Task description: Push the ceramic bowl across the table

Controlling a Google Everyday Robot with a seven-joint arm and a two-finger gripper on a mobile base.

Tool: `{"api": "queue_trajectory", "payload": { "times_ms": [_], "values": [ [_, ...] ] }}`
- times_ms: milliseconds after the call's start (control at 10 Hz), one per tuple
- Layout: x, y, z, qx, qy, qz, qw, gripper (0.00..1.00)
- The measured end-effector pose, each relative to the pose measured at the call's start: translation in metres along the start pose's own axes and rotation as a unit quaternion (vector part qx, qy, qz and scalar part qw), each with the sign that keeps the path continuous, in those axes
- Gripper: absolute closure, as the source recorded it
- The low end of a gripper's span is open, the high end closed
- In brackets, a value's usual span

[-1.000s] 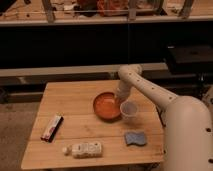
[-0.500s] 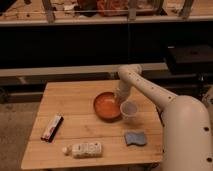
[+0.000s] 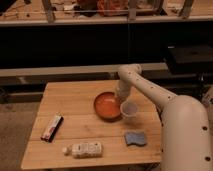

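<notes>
The ceramic bowl (image 3: 106,105) is round, shallow and glossy orange-brown. It sits right of centre on the light wooden table (image 3: 70,100). My white arm reaches in from the lower right and bends down to the bowl's right rim. My gripper (image 3: 120,96) is at that rim, just behind a small white translucent cup (image 3: 128,110). The arm's wrist hides the fingers.
The cup stands against the bowl's right side. A blue sponge (image 3: 135,138) lies near the front right edge. A white bottle (image 3: 84,149) lies on its side at the front. A dark snack bar (image 3: 52,128) lies at the left. Dark shelving stands behind the table.
</notes>
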Motion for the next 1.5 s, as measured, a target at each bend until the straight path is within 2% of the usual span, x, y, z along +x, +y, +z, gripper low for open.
{"api": "queue_trajectory", "payload": {
  "times_ms": [200, 400, 900, 1100, 1500],
  "values": [
    [0.000, 0.001, 0.001, -0.001, -0.001, 0.000, 1.0000, 1.00],
    [0.011, -0.001, -0.001, 0.000, 0.010, 0.011, 0.9999, 1.00],
    [0.036, -0.003, -0.006, 0.009, 0.019, 0.036, 0.9991, 1.00],
    [0.042, 0.003, -0.007, 0.006, 0.021, 0.047, 0.9987, 1.00],
    [0.058, 0.032, -0.013, 0.001, 0.031, 0.080, 0.9963, 1.00]
  ]
}}
